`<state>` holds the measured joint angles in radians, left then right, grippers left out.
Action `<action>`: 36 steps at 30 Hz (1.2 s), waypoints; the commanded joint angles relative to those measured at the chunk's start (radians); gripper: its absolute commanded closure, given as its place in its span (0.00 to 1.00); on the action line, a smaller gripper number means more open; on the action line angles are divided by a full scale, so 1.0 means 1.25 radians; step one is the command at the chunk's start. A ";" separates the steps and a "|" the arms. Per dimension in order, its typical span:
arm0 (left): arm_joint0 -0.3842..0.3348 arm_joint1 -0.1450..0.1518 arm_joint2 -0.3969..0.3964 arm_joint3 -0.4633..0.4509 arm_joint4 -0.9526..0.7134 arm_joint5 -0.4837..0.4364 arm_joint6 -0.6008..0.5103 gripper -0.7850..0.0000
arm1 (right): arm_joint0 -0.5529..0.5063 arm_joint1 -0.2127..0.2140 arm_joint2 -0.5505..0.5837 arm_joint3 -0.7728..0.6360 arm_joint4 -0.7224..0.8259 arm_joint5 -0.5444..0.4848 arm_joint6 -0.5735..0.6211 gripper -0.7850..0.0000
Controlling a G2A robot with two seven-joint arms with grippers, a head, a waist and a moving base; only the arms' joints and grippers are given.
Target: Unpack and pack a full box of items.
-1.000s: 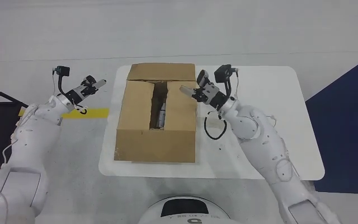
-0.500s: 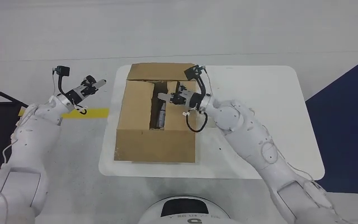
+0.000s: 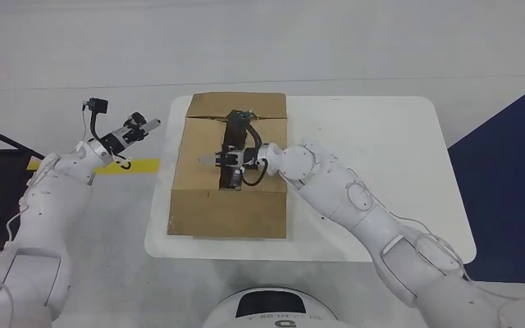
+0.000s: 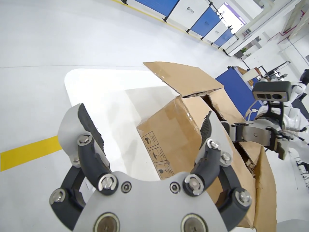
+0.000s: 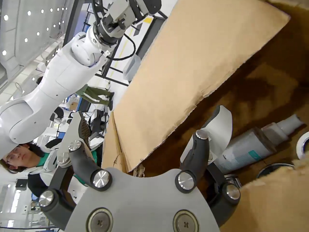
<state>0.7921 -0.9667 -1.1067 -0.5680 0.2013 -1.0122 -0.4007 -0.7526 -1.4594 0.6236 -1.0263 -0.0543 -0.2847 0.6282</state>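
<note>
A brown cardboard box [image 3: 230, 205] stands on the left half of the white table [image 3: 369, 164], its top flaps partly folded in with a gap along the middle. My right gripper [image 3: 215, 157] hangs over that gap, open. In the right wrist view the gripper [image 5: 152, 119] straddles the edge of the left flap [image 5: 193, 49], one finger outside and one inside the box. A pale bottle [image 5: 253, 143] lies inside the box beside round items. My left gripper [image 3: 135, 127] stands open off the table's left side, and in the left wrist view the gripper [image 4: 144, 117] faces the box [image 4: 173, 78].
The right half of the table top is bare. A yellow floor line [image 3: 135, 165] runs left of the table. A blue panel [image 3: 496, 180] stands to the far right. The box's far flap [image 3: 238, 105] lies folded outward.
My right arm has swung leftward from the box's right side across the opening to the left flap. The left arm has barely shifted.
</note>
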 commanded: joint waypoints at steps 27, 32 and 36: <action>0.033 0.081 -0.203 -0.088 -0.473 0.128 -0.426 0.00 | 0.154 -0.213 -0.139 0.263 0.255 -0.207 0.029 0.00; 0.036 0.088 -0.218 -0.087 -0.468 0.134 -0.427 0.00 | 0.180 -0.253 -0.151 0.347 0.270 -0.207 0.061 0.00; 0.040 0.089 -0.219 -0.102 -0.469 0.131 -0.429 0.00 | 0.194 -0.275 -0.154 0.392 0.275 -0.207 0.095 0.00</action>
<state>0.8409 -0.8555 -1.3801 -0.6903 -0.3839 -0.8460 -0.9352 -0.5129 -1.7977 0.4328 -0.5467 0.2913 -0.5456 0.7388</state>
